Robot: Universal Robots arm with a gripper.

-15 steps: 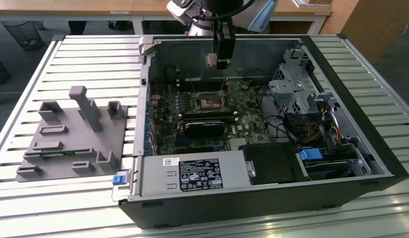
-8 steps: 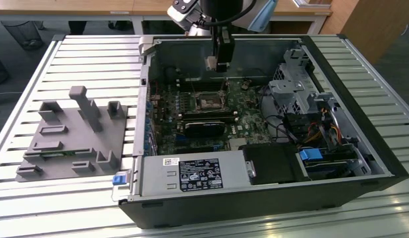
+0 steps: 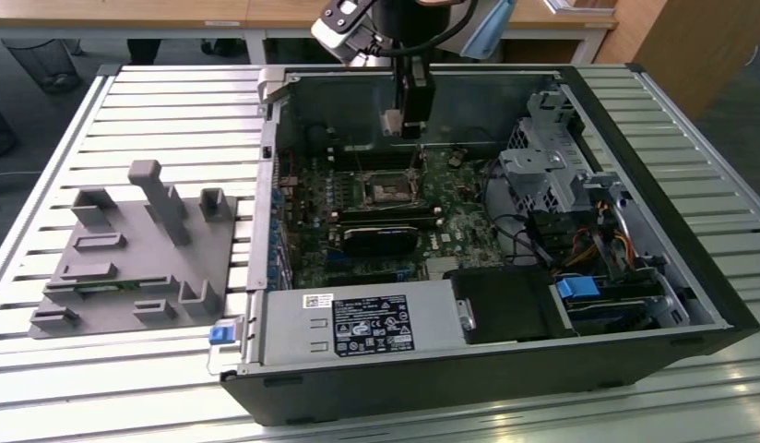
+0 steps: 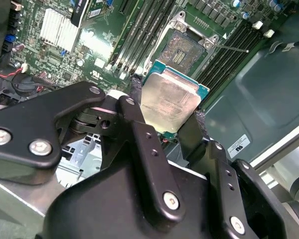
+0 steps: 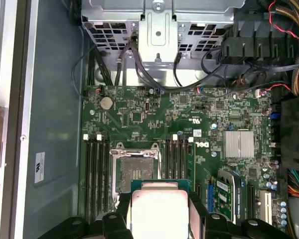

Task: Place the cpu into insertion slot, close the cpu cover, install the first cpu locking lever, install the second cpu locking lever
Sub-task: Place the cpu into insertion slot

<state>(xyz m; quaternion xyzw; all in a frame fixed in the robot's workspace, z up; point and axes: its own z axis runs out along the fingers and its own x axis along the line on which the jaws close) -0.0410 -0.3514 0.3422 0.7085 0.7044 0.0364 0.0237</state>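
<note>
The cpu (image 4: 170,102), a small square chip with a silvery-beige face and a green rim, is clamped between my gripper's (image 4: 167,107) black fingers (image 4: 134,107). In the first wrist view the cpu (image 5: 159,206) hangs in the gripper (image 5: 159,209) just short of the insertion slot (image 5: 135,169). The slot (image 4: 186,49) lies open, its dark centre bare inside a silver rim. A thin metal lever (image 4: 231,48) sticks out beside it. In the exterior view the gripper (image 3: 402,127) hovers high above the slot (image 3: 386,191), inside the open computer case.
Memory slots (image 5: 95,174) flank the socket on both sides. A black heatsink block (image 3: 377,242) lies just in front of it, and a silver power supply (image 3: 355,325) beyond that. A drive cage with cables (image 3: 564,175) fills the exterior view's right. A grey fixture (image 3: 134,249) stands outside the case.
</note>
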